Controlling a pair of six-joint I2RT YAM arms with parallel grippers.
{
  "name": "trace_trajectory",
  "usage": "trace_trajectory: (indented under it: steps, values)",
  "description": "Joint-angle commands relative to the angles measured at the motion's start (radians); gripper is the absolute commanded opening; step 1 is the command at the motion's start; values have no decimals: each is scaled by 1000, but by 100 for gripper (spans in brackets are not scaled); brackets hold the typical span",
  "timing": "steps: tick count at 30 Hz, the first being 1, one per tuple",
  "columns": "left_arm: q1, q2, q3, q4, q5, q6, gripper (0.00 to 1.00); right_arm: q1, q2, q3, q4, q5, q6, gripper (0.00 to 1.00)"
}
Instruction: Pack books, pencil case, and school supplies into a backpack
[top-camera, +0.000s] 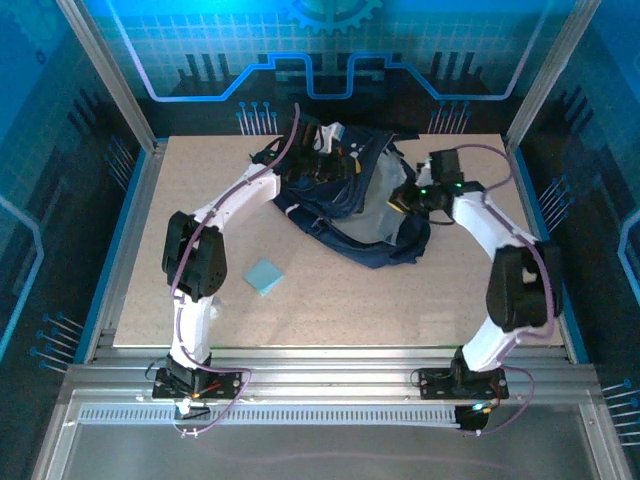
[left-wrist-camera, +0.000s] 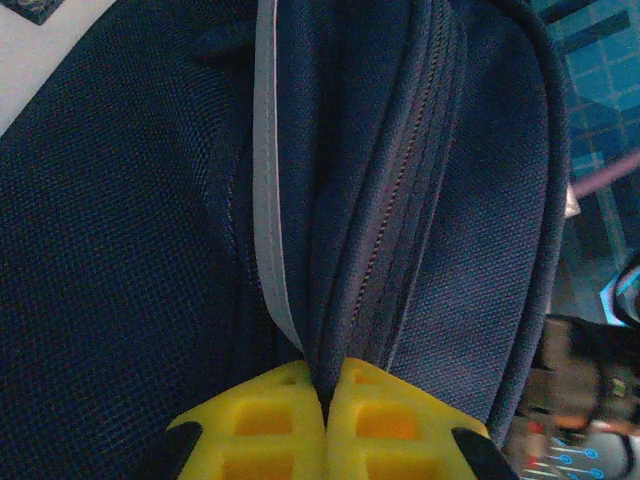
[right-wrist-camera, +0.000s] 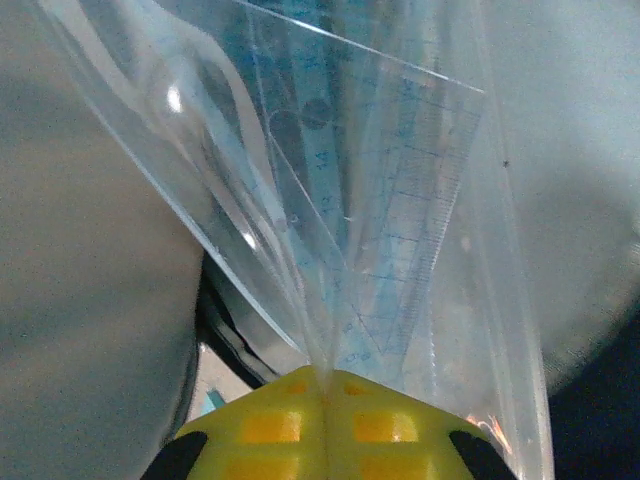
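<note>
The dark navy backpack (top-camera: 350, 215) lies crumpled at the far middle of the table (top-camera: 420, 300), with pale grey panels showing on its near right side, and both arms reach in to it from either side. The left gripper (left-wrist-camera: 325, 375) is over the backpack's far middle part. In the left wrist view its yellow fingertips are pressed tightly together, pinching a fold of the navy fabric. The fold sits just between a white-grey stripe (left-wrist-camera: 265, 200) on the left and a closed zipper (left-wrist-camera: 395, 230) on the right. The right gripper (right-wrist-camera: 325, 378) is at the backpack's right side, and its yellow fingertips are likewise clamped together. They nip the lower edge of a clear plastic bag (right-wrist-camera: 250, 180), which fans upward from the fingers in the right wrist view. Inside the bag are flat transparent drawing tools (right-wrist-camera: 400, 230) with blue scale marks, and their exact kind cannot be told. Blurred pale grey surfaces lie behind the bag on both sides. The light-blue square pad (top-camera: 265, 275) lies flat on the table at the near left, well apart from the backpack and just right of the left arm's elbow, and neither gripper touches it.
</note>
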Motion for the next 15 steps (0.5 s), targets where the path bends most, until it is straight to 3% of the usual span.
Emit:
trace_trajectory:
  steps: [1, 10, 15]
  values:
    - [5, -34, 73, 43, 62, 20, 0, 36, 100, 74, 153, -18, 144, 0]
    - [5, -53, 85, 31, 70, 6, 0, 96, 358, 253, 354, 2, 329, 0]
    - [2, -66, 63, 64, 80, -25, 0, 130, 475, 389, 337, 31, 371, 0]
